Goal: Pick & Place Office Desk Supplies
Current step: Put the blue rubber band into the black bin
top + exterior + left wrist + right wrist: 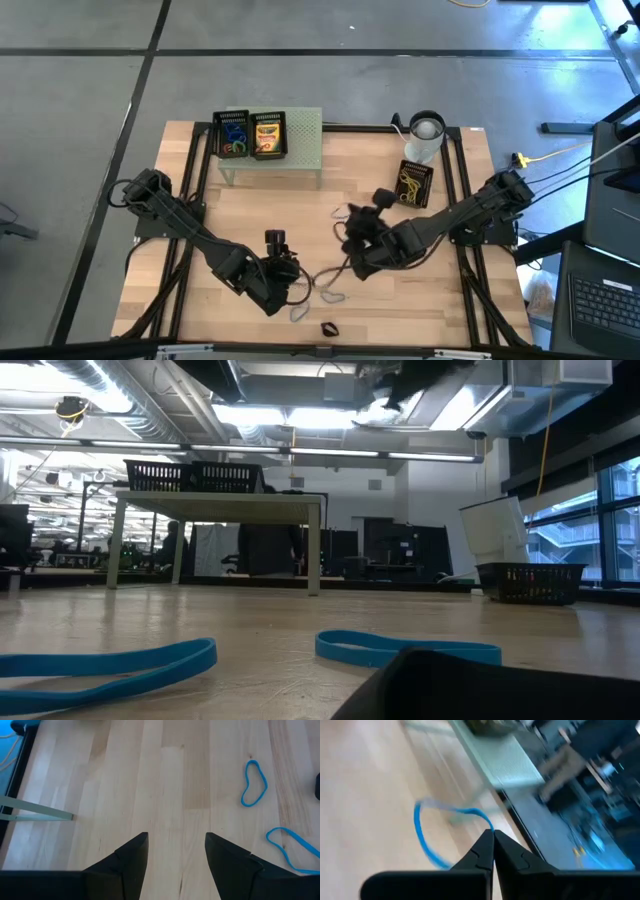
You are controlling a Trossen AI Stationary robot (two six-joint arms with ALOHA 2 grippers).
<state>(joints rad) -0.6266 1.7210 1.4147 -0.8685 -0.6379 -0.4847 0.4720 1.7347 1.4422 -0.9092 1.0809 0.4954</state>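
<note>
Pale wood bench [300, 200]: right gripper [493, 837] fingers pinched shut, apparently on a thin blue rubber loop [418, 827]. Black mesh basket [233, 134] lies at 2 o'clock from it in the high view. Left gripper [176, 842] fingers partly open, empty.

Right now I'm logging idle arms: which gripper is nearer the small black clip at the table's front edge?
Left. The left gripper sits just behind the small black clip, to its left; the right gripper is farther back, mid-table.
</note>
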